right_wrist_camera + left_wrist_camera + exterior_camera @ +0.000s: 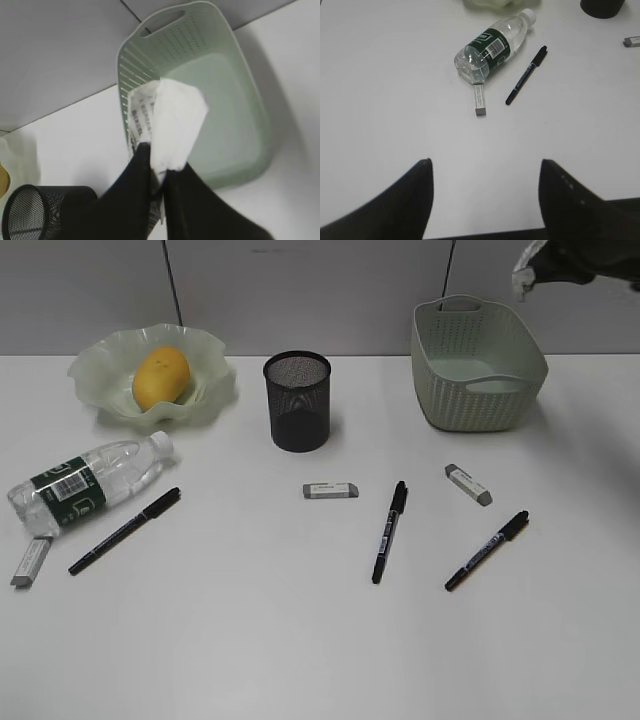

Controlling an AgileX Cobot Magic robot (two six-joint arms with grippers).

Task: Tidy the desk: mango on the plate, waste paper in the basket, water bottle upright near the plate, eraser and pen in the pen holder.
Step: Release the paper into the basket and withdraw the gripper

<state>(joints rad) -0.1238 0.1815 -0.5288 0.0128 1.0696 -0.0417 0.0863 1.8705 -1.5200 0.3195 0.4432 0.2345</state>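
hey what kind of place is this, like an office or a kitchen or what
Most likely a staged desk in a lab or office: a plain white tabletop against a grey panelled wall, with pens, erasers and a mesh pen holder laid out, and a robot gripper holding paper over a basket.

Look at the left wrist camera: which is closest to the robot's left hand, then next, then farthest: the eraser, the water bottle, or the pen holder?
From the left hand:
1. Eraser, just ahead on the desk.
2. Water bottle, lying right behind the eraser.
3. Pen holder, far off, top right corner.

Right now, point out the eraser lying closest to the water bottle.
The eraser at the far left, beside the water bottle's base; the other two erasers lie nearer the basket.
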